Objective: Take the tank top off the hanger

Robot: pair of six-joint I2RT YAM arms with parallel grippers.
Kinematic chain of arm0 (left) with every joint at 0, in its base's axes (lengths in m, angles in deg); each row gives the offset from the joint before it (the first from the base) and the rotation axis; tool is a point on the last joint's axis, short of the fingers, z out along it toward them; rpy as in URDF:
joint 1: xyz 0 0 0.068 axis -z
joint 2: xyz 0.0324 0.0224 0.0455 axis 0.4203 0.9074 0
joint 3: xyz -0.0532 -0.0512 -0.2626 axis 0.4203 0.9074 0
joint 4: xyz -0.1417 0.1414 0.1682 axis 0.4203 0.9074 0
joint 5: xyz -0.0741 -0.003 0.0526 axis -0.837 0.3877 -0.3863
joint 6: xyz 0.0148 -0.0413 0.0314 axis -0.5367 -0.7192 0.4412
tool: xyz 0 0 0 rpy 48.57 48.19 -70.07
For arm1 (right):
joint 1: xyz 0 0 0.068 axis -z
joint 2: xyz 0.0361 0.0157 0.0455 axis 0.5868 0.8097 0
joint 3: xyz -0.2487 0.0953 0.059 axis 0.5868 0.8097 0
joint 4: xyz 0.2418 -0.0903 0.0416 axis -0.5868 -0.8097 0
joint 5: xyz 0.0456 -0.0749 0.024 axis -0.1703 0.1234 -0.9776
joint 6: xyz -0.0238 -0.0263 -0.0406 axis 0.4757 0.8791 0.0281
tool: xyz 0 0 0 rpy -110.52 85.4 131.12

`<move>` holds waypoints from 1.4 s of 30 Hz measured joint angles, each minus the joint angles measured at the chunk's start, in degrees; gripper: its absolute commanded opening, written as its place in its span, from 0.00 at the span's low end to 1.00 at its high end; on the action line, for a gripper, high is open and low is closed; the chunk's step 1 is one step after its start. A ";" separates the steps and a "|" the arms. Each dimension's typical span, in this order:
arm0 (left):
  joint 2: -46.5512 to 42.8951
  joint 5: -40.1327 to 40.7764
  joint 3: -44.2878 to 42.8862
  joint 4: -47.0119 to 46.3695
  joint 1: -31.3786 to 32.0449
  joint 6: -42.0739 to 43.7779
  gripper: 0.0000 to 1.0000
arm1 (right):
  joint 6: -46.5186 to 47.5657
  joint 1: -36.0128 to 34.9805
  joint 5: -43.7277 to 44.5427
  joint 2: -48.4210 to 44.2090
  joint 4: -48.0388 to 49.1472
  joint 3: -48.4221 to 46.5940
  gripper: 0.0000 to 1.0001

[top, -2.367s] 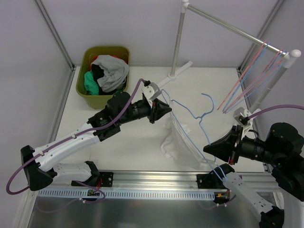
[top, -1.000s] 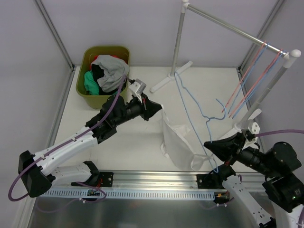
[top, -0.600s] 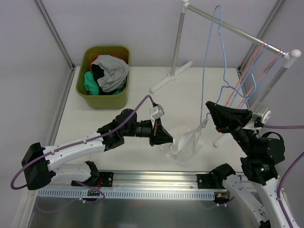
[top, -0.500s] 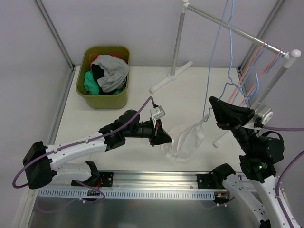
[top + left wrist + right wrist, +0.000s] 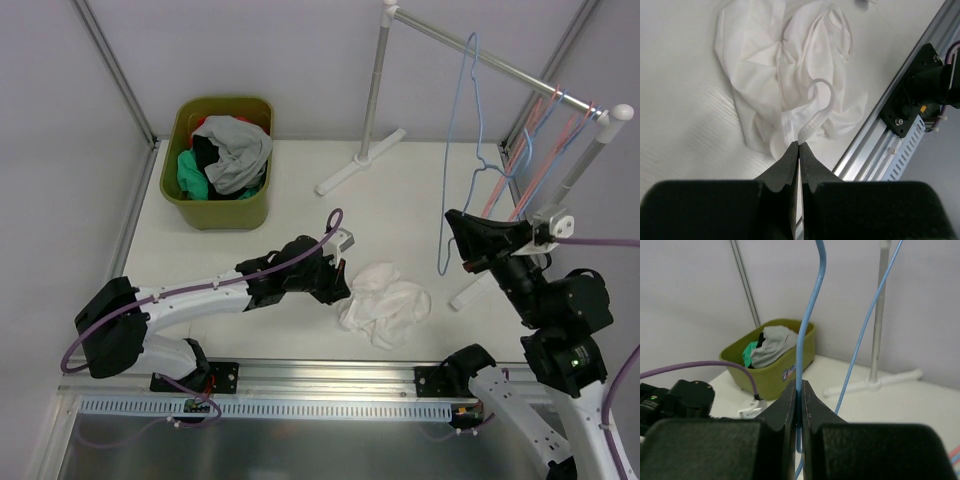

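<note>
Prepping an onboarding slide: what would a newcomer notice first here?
The bare blue wire hanger held aloft on the right by the shut right gripper. Then the crumpled white tank top lying on the white table, a strap pinched by the left gripper. Back left, an olive-green plastic bin heaped with clothes.

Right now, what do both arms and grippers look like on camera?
Both arms have white links and black joints: left arm, right arm. A purple cable runs along each. The left gripper and right gripper have matte black fingers tapering to thin tips.
</note>
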 measured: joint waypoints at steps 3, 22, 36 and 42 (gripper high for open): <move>0.74 1.75 -0.81 1.90 0.00 -0.04 0.06 | -8.48 0.00 2.16 3.56 -12.37 -8.31 0.00; -14.32 8.55 -6.47 17.20 -0.17 1.73 0.99 | -23.98 8.28 15.69 37.94 -32.85 -32.04 0.00; -25.29 10.34 0.59 24.26 -0.20 1.75 0.99 | -24.74 17.42 13.97 50.40 -33.00 -44.65 0.00; -23.76 10.32 0.76 24.68 -0.20 1.75 0.99 | -25.57 21.03 13.53 51.65 -32.68 -43.23 0.00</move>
